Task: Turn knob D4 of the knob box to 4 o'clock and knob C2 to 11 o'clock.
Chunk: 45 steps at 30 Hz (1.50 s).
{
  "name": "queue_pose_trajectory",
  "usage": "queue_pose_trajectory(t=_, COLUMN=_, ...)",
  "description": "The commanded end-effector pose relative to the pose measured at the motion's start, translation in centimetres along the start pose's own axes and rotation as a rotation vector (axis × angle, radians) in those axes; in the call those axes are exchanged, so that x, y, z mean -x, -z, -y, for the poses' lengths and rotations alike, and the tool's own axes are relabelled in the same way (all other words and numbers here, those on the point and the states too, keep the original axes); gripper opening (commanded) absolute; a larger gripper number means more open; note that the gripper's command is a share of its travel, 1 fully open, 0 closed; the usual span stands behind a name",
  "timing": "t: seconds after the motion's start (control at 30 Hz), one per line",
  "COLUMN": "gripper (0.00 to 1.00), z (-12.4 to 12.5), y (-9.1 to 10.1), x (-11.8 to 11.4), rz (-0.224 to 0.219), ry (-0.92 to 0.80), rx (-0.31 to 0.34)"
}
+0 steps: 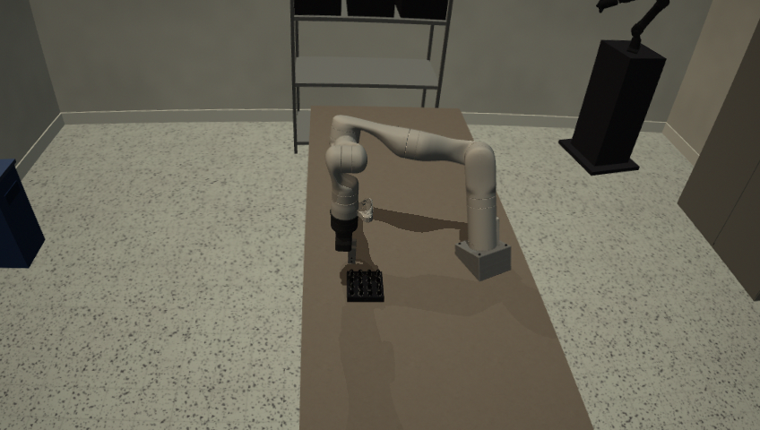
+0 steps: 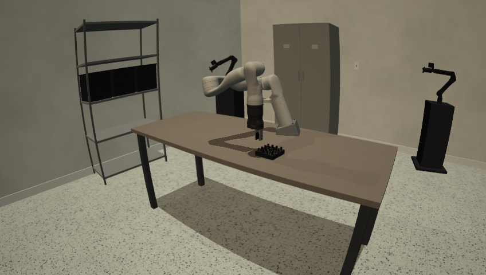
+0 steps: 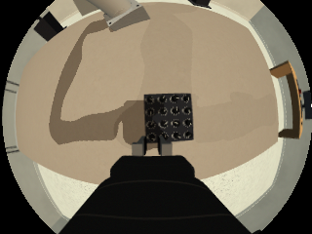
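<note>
The black knob box (image 1: 365, 286) (image 2: 270, 153) (image 3: 168, 119) stands on its feet on the brown table (image 1: 427, 346) (image 2: 204, 129) (image 3: 214, 58), near the table's left edge in the top view. Its knobs are too small to read for names or white lines. My gripper (image 1: 351, 259) (image 2: 259, 137) (image 3: 152, 142) points straight down and hangs a little above the box, over its edge nearest the arm. The fingers stand partly apart with nothing between them. They touch no knob.
The arm's grey base (image 1: 482, 258) (image 2: 287, 128) is bolted to the table to the right of the box. A metal shelf (image 1: 367, 69) (image 2: 116, 91) stands beyond the table's far end. A cabinet (image 2: 305, 74) and black pedestals (image 1: 613, 106) (image 2: 432, 136) stand by the walls.
</note>
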<state>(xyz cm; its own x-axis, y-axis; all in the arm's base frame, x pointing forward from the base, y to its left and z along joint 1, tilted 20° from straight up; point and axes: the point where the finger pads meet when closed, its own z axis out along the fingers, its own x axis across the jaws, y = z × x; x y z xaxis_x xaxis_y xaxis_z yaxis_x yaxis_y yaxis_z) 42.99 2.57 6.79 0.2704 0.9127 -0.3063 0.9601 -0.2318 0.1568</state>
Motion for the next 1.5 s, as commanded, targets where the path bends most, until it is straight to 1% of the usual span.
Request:
queue_pose_trajectory(t=0.0, gripper=0.46, z=0.0, y=-0.2, x=0.0, rz=0.0, ry=0.0, rx=-0.001)
queue_pose_trajectory(t=0.27, gripper=0.46, z=0.0, y=-0.9, x=0.0, rz=0.0, ry=0.0, rx=-0.001)
queue_pose_trajectory(t=0.77, gripper=0.46, z=0.0, y=-2.8, x=0.0, rz=0.0, ry=0.0, rx=-0.001)
queue_pose_trajectory(t=1.17, gripper=0.46, z=0.0, y=-3.7, x=0.0, rz=0.0, ry=0.0, rx=-0.001)
queue_pose_trajectory(t=1.47, gripper=0.46, z=0.0, y=-3.8, x=0.0, rz=0.0, ry=0.0, rx=-0.001)
